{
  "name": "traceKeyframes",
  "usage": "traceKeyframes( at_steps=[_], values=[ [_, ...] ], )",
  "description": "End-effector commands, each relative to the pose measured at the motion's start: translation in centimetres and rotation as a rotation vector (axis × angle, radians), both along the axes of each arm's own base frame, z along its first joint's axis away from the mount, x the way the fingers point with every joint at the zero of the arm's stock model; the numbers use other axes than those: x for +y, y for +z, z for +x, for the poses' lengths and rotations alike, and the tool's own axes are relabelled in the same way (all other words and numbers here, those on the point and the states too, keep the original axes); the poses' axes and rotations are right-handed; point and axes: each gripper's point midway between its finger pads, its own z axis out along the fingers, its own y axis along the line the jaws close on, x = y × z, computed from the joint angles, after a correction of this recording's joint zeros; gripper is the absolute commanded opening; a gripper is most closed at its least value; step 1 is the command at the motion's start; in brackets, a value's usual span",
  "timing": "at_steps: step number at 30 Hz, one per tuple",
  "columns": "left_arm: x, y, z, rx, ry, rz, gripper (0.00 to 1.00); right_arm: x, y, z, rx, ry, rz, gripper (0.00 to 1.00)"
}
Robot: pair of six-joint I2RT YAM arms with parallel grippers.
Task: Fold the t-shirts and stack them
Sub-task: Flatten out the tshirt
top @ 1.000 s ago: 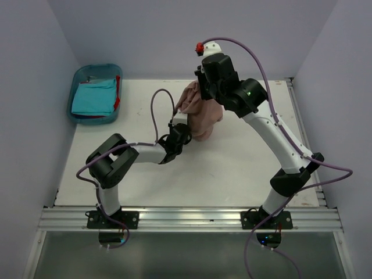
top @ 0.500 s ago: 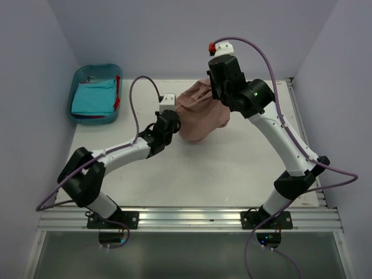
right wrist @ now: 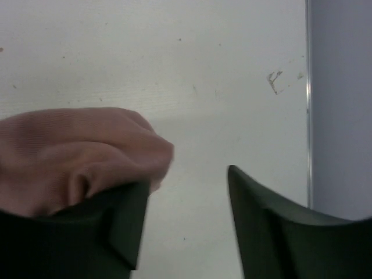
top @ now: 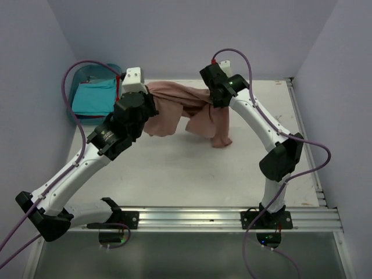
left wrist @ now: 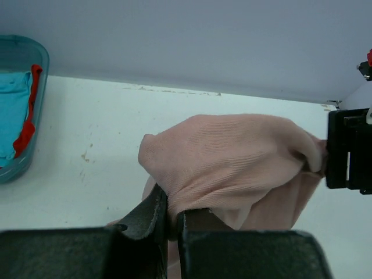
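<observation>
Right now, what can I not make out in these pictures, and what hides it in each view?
Pink t-shirt: no view shows its print; the cloth is bunched.
Red t-shirt: left wrist view shows only a strip; the turquoise t-shirt hides the rest.
Blue bin: in the top view the left arm covers its right side.
Right gripper: jaws apart in its wrist view; the bottom edge cuts off whether cloth is caught.

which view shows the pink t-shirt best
Top external: the pink t-shirt shows nearly whole, stretched out with one end hanging down. Left wrist shows only a bunched part; right wrist only a large bunched part at its left edge.
</observation>
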Motion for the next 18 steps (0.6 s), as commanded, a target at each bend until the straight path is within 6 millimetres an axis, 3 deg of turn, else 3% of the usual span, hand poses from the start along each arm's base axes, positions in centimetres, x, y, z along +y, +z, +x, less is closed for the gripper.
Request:
traceKeyframes(
  at_steps=[1, 3, 6, 9, 11, 12, 13, 14, 15, 18],
  values=[
    [0.8, 0.7, -0.7, 0.017, 0.009, 0.022, 0.0, -0.7, -0.1, -0.4, 0.01, -0.027, 0.037, 0.71],
    [0.5, 0.5, -0.6, 0.027, -0.004, 0.028, 0.0, 0.4, 0.7, -0.6, -0.012, 0.014, 0.117, 0.87],
    [-0.3, 0.2, -0.3, 0.047, -0.029, 0.034, 0.0, 1.4, 1.8, -1.4, -0.034, 0.057, 0.21, 0.94],
    [-1.0, 0.7, 0.0, 0.05, -0.052, 0.034, 0.0, 3.4, 2.2, -2.5, -0.021, 0.141, 0.334, 0.95],
    [-1.3, 1.3, 0.2, 0.045, -0.061, 0.04, 0.0, 4.3, 0.6, -3.3, 0.022, 0.166, 0.389, 0.94],
    [-1.4, 1.6, 0.3, 0.044, -0.067, 0.04, 0.0, 5.9, 1.0, -3.7, 0.017, 0.229, 0.472, 0.94],
    [-1.6, 1.4, 0.4, 0.051, -0.069, 0.049, 0.0, 6.4, -1.4, -4.6, 0.074, 0.246, 0.489, 0.93],
    [-1.6, 2.1, 0.5, 0.038, -0.072, 0.046, 0.0, 7.4, -1.7, -4.4, 0.061, 0.278, 0.533, 0.92],
    [-1.7, 2.4, 0.5, 0.036, -0.073, 0.046, 0.0, 8.0, -4.0, -5.6, 0.128, 0.304, 0.555, 0.92],
    [-1.5, 2.9, 0.6, 0.032, -0.062, 0.053, 0.0, 9.2, -6.4, -6.2, 0.171, 0.345, 0.602, 0.9]
  ],
)
